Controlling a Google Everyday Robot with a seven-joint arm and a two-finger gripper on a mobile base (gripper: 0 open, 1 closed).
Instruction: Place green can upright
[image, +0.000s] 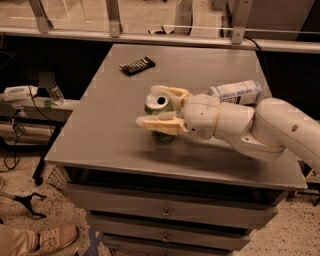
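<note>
One arm (270, 125): white and jointed, reaching in from the right edge across the table top toward its middle.
Gripper (148, 105): at the end of that arm, just left of the table's centre, its two tan fingers (162, 125) pointing left.
Grip: fingers drawn in against the green can, one across its near side, the other along its far side, so the can sits clasped between them.
Green can (159, 102): near the middle of the table and close to upright. Its silver pull-tab top faces up and tips slightly toward the camera, and a patch of its green-and-white side shows below the near finger.
Can's base: low against the table top with a shadow beneath it; whether it touches the surface cannot be told.
Table (100, 135): grey metal, with drawers (165, 212) stacked below the front edge.
Bottle (235, 91): clear plastic with a white label, lying on its side behind the arm, toward the right rear of the table and apart from the can.
Dark packet (137, 65): flat and oblong, toward the rear left of the table, well apart from can and gripper.
Shoe (55, 237): tan, on the speckled floor at lower left, beside the table.
</note>
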